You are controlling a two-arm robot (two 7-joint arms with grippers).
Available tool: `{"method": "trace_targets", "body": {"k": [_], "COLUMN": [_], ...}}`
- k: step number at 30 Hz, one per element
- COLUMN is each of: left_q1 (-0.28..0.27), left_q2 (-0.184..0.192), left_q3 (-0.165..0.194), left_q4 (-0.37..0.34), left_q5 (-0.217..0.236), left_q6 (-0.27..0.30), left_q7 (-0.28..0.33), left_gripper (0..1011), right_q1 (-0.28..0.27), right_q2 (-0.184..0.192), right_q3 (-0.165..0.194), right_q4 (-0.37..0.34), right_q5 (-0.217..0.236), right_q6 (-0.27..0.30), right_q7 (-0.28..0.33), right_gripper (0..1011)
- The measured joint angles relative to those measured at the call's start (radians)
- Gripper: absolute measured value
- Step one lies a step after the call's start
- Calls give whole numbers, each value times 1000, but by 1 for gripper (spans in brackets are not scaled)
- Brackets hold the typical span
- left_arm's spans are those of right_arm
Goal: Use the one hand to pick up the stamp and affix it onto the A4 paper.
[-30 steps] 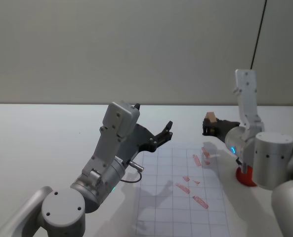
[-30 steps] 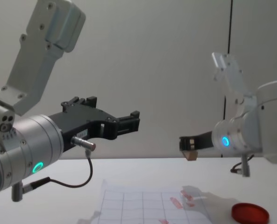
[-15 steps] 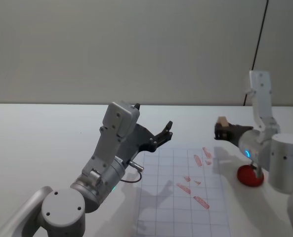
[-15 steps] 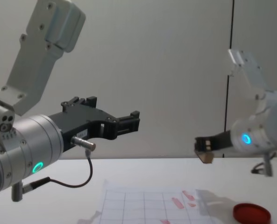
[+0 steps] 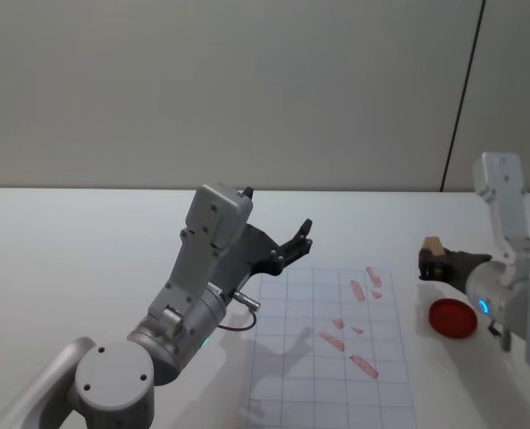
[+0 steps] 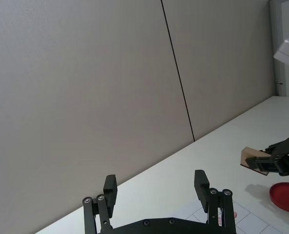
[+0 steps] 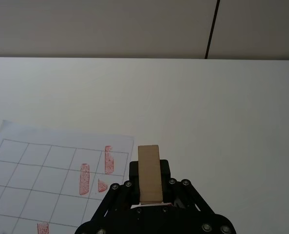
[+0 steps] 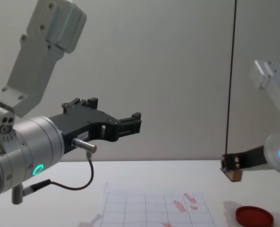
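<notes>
The stamp (image 5: 433, 245) is a small tan wooden block, and my right gripper (image 5: 432, 259) is shut on it. It hangs above the table (image 5: 68, 259), just off the right edge of the A4 paper (image 5: 327, 357) and close to the red ink pad (image 5: 452, 318). From the chest view the stamp (image 8: 233, 175) sits up and left of the ink pad (image 8: 254, 216). The right wrist view has the stamp (image 7: 149, 173) between the black fingers, with the gridded paper (image 7: 47, 170) and its red marks beside it. My left gripper (image 5: 298, 239) is raised over the paper's left side, open and empty.
The paper (image 8: 144, 208) carries several red stamp marks near its far right part. The left arm's body and cable (image 5: 233, 304) overhang the paper's left edge. White table spreads out to the left and behind, with a grey wall beyond it.
My right gripper has carried the stamp rightward and lower, from over the paper's far right corner to beside the ink pad. The left arm has not moved.
</notes>
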State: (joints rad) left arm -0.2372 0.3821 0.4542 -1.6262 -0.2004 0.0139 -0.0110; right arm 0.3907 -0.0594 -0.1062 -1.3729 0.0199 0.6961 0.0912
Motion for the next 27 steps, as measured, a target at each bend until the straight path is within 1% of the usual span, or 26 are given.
{"method": "trace_targets", "body": {"k": [3,10,19,27], "left_q1": [0,0,0,0], "left_q2": [0,0,0,0], "left_q3": [0,0,0,0], "left_q4": [0,0,0,0], "left_q5": [0,0,0,0], "left_q6": [0,0,0,0], "left_q7": [0,0,0,0], "left_gripper": [1002,1002,1002,1002], "right_q1": [-25,-58,-90,-111], "right_q2": [12,31,50,58], "right_q3": [6,15,23,25], "right_q4": [-34,-74,-110,-131], "right_q5": [-8,-21,-38,-48], "right_q6": [9,30,58,74], "right_q7": [11,29,55,73], "right_gripper": [221,221,221,220]}}
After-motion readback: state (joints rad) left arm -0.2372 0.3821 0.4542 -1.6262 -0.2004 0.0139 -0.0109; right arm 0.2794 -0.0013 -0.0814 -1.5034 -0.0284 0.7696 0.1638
